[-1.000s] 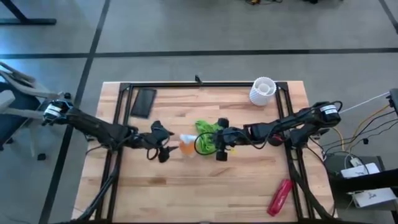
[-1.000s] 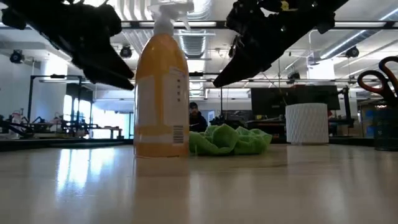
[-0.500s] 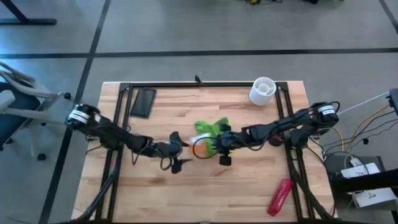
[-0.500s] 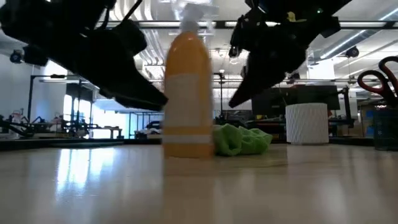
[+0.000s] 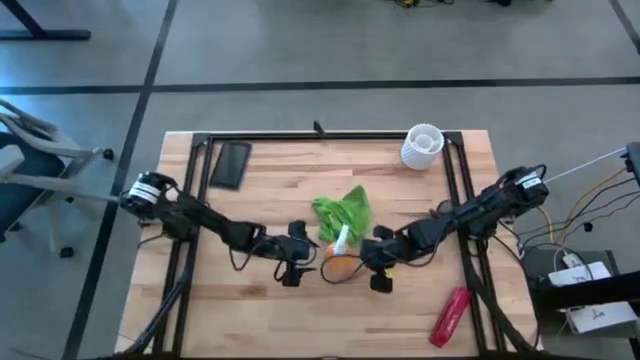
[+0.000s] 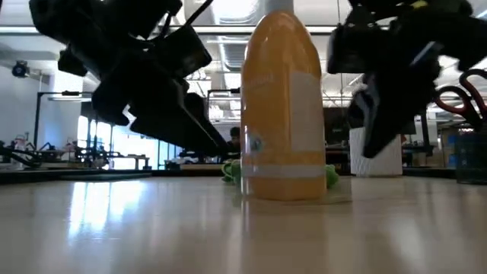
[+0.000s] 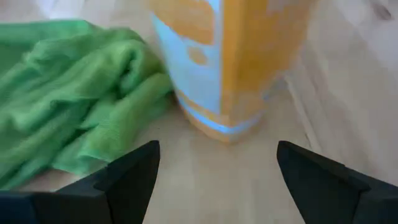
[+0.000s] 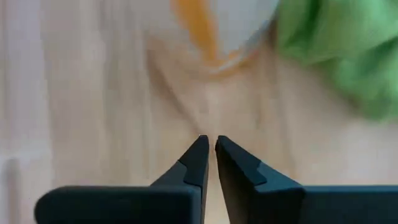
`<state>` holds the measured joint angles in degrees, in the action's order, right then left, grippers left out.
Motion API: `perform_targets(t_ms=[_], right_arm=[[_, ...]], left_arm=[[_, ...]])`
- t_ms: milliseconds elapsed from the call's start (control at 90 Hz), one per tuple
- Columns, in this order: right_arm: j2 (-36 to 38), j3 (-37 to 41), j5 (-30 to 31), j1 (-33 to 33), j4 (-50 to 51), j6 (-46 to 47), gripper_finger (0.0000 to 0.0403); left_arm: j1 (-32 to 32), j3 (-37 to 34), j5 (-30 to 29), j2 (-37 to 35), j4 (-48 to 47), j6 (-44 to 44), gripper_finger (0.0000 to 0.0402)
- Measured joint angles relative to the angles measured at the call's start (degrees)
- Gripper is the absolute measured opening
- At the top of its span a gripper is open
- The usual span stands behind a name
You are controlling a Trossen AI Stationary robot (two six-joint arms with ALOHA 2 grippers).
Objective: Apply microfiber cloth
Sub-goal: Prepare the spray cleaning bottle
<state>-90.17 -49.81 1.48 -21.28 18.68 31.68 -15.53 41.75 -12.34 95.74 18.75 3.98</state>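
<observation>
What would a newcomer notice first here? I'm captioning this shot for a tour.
The orange spray bottle standing mid-table, flanked by both arms: the left claw open on one side, the right claw shut on the other. Just behind the bottle lies the crumpled microfiber cloth, untouched.

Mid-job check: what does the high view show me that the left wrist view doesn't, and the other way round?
Only the high view: the whole wooden table, both arms, the right hand beside the orange spray bottle, a dark flat device, a white ribbed cup and a red object.
Only the left wrist view: the left hand open, the bottle's base ahead of the gap between its fingers.
Both: the bottle standing on the wood with the crumpled lime-green microfiber cloth right next to it, ungripped.
</observation>
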Motion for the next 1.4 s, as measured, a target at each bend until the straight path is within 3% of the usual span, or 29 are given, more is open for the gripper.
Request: perform_targets(t_ms=[144, 333, 422, 644, 844, 1022, 1167, 1300, 1400], right_arm=[[-0.85, 0.33, 4.19, -2.54, -8.59, 0.68, 0.0002], [-0.72, 0.45, 16.20, -3.93, -9.69, -1.56, 0.0001], [-0.66, 0.42, 18.78, -3.20, -10.78, -5.33, 0.0002], [-0.18, 0.42, 22.37, 1.19, -8.18, -13.20, 0.0002], [3.02, 0.40, 23.70, 1.75, 1.59, -9.89, 0.0002], [1.34, 0.73, 15.23, -2.90, -4.64, -3.94, 0.0002], [-2.84, 0.84, 14.75, -5.95, -12.77, -3.14, 0.0002], [-4.11, 0.66, 19.35, -5.93, -11.47, -2.42, 0.0002], [-3.61, 0.70, 27.37, -5.87, -7.59, -2.75, 0.0002]], left_arm=[[0.85, -1.32, 0.48, 1.00, 7.59, -1.07, 0.0307], [0.15, -1.34, 7.75, 2.95, 9.03, -0.48, 0.0307], [-0.58, -1.17, 8.94, 3.31, 9.67, 1.20, 0.0307], [-3.06, -1.17, 9.05, 4.82, 12.74, 3.99, 0.0307], [-3.40, -1.17, 8.90, 6.04, 16.07, 5.58, 0.0307], [-2.53, -1.17, 11.97, 9.97, 23.39, 7.49, 0.0307], [-1.71, 1.31, 15.87, 15.54, 28.76, 7.33, 0.0307], [-0.90, 4.66, 17.95, 18.16, 28.03, 5.33, 0.0307], [-0.19, 5.67, 17.50, 16.48, 23.04, 3.04, 0.0307]])
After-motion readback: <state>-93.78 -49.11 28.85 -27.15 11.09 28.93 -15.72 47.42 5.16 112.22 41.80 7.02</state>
